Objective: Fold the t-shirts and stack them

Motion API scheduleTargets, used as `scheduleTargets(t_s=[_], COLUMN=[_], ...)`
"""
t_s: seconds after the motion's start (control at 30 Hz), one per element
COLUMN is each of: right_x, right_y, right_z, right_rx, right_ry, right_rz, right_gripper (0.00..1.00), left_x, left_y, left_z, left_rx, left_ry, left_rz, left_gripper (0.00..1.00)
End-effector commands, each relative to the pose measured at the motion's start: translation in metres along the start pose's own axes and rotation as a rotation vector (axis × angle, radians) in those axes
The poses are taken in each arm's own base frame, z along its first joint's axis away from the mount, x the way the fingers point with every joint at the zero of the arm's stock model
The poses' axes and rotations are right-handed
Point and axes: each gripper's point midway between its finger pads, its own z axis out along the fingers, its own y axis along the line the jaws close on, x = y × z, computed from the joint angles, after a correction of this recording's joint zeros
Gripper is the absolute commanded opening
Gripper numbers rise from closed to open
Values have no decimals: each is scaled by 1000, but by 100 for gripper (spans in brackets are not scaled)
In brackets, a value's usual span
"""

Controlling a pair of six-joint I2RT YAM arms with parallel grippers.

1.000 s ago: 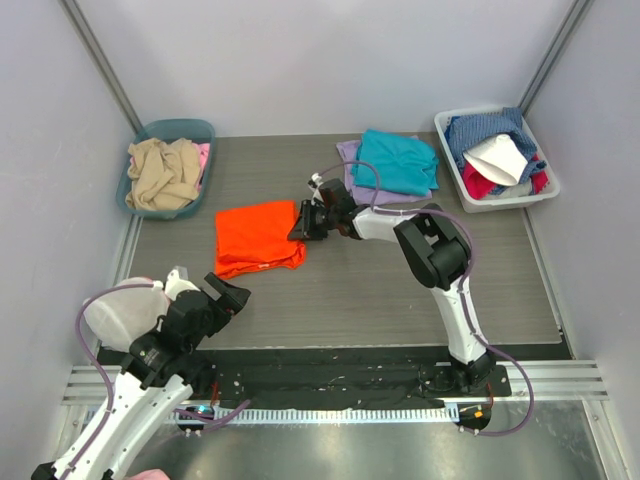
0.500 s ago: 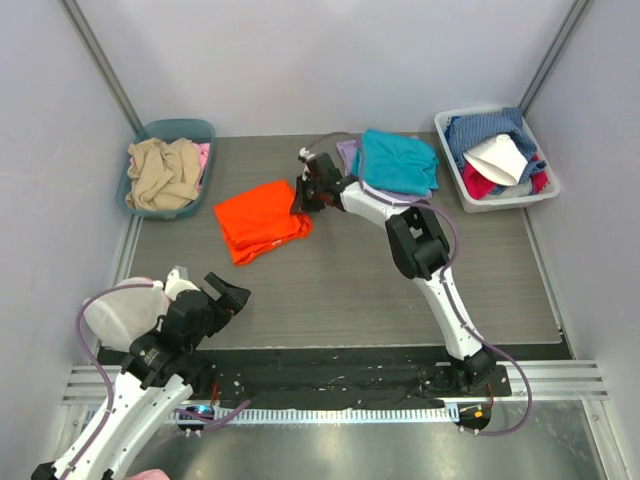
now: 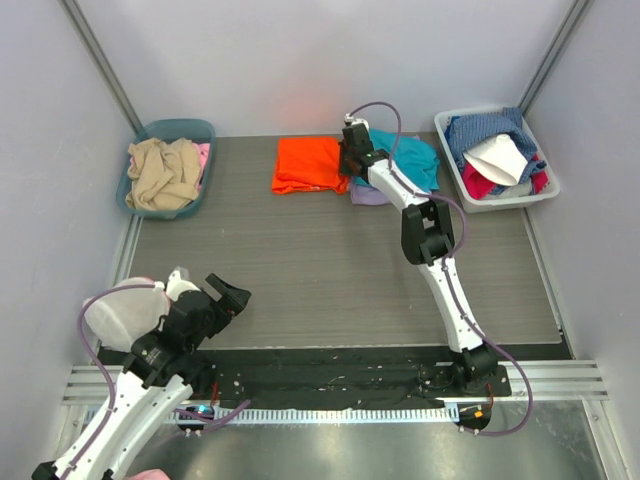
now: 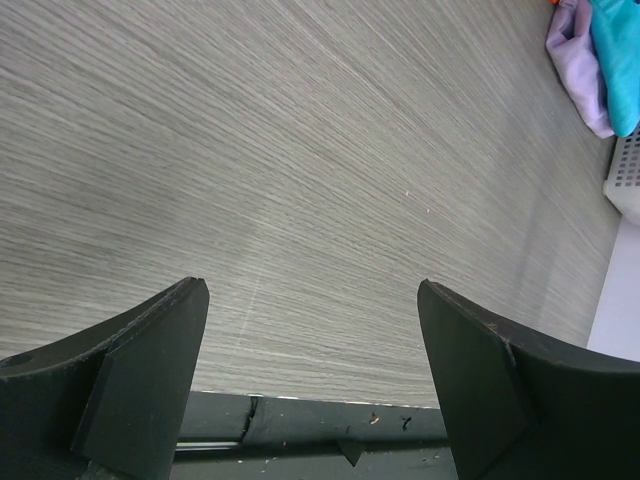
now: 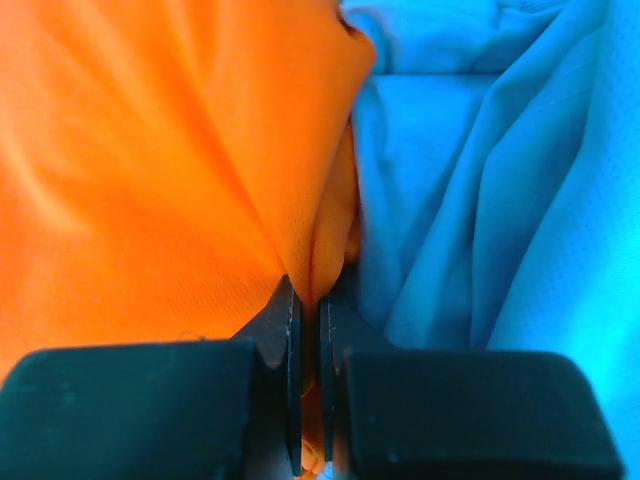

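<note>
The bright orange t-shirt (image 3: 308, 165) lies folded at the back of the table, its right edge against the teal t-shirt (image 3: 410, 160). The teal one rests on the lavender t-shirt (image 3: 368, 194). My right gripper (image 3: 348, 160) is stretched far out and shut on the orange shirt's right edge. In the right wrist view the jaws (image 5: 308, 300) pinch a fold of orange cloth (image 5: 150, 180) with teal cloth (image 5: 480, 180) right beside it. Near the front left my left gripper (image 3: 228, 295) hovers open over bare table (image 4: 312, 295), holding nothing.
A teal bin (image 3: 190, 128) with beige cloth (image 3: 162, 172) stands at the back left. At the back right a white bin (image 3: 505, 202) holds mixed clothes. Grey walls close in three sides. The lavender shirt (image 4: 578, 60) shows far off in the left wrist view.
My right gripper pinched the orange shirt's edge and carried it from the table's middle left to the back, beside the teal and lavender stack. The left arm has not moved.
</note>
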Motion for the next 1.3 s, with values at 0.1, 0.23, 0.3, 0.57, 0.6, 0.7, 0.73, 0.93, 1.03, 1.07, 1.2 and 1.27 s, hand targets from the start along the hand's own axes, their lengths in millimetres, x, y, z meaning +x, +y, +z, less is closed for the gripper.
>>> scheduleTargets(t_s=[0.1,0.23,0.3,0.57,0.6,0.7,0.73,0.93,1.03,1.07,1.2,1.27], right_x=[-107,-138,-155,-196,-198,-198,-201,-196,-192,-193,-194,-193], right_y=[41,51,56,46,44,29,22,-13,-37,-46,-67,-76], right_z=[-69,-95,-115,-162,-165,-164,-166,-161,-158,-159,-163,-164], right_rx=[-103,-153,-171,-125,-122,-88,-75,-21,6,16,38,45], right_ry=[-234,-303,-342,-441,-443,-436,-440,-411,-391,-389,-386,-380], right_rz=[-28,-56,-64,-75,-77,-79,-79,-71,-58,-58,-47,-39], right_gripper=[1,1,1,1,1,1,1,1,1,1,1,1], left_x=[-3,-3,-3,-3,-4,-4,-4,-4,-4,-3,-3,-3], left_y=[-1,1,1,0,0,-1,-1,-1,-1,-1,-1,-2], left_z=[2,1,1,0,0,-1,-1,-1,-1,-1,-1,-1], left_rx=[12,8,9,12,14,17,18,16,17,17,15,17], left_ry=[-25,-25,-25,-26,-28,-27,-29,-27,-25,-24,-23,-19], left_rz=[-21,-19,-19,-24,-25,-24,-28,-27,-27,-25,-26,-25], left_gripper=[91,91,91,91,91,91,91,91,91,91,91,91])
